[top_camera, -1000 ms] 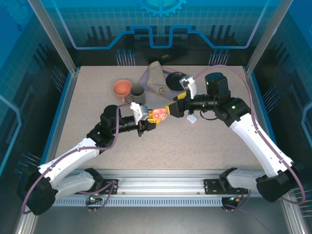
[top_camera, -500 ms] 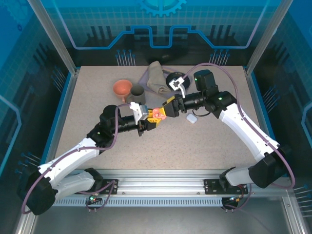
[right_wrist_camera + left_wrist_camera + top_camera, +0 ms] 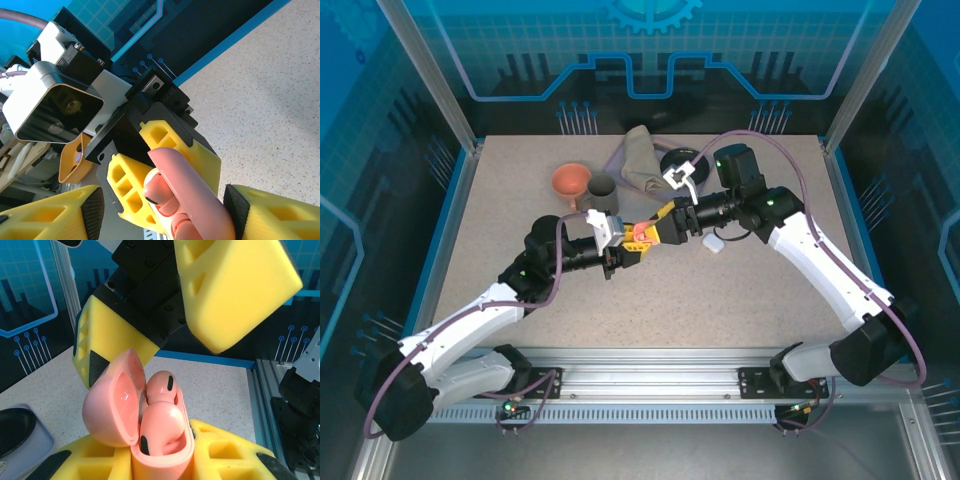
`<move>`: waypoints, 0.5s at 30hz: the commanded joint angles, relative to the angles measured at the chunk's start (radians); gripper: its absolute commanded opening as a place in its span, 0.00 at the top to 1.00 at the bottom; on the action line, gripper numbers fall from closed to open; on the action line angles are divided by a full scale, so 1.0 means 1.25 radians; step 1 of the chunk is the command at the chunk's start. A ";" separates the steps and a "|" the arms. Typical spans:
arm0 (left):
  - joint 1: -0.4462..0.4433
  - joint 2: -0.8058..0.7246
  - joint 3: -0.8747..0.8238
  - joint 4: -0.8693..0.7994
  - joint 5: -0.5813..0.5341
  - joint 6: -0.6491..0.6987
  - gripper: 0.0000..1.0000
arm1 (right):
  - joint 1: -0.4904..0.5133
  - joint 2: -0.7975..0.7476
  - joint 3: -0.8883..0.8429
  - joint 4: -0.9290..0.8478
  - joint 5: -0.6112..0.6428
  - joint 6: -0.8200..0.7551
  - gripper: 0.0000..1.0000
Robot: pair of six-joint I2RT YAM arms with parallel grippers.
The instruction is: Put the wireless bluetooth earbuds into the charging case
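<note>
While left hand (image 3: 631,243) clamps pink case (image 3: 161,440) | right hand (image 3: 661,226) straddles lid (image 3: 111,410) | margins tight

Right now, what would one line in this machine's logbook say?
left pincer: shut on pink case | lid: open | pink earbuds: two seated inside | right pincer: open, straddling the lid
</note>
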 commanded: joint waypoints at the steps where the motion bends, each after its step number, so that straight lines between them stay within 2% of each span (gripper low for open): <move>1: -0.005 0.007 0.027 0.016 0.011 -0.006 1.00 | 0.014 -0.025 0.028 -0.027 -0.015 -0.021 0.33; 15: -0.005 0.012 0.036 0.005 0.010 -0.002 1.00 | 0.009 -0.061 0.008 -0.047 0.014 -0.047 0.33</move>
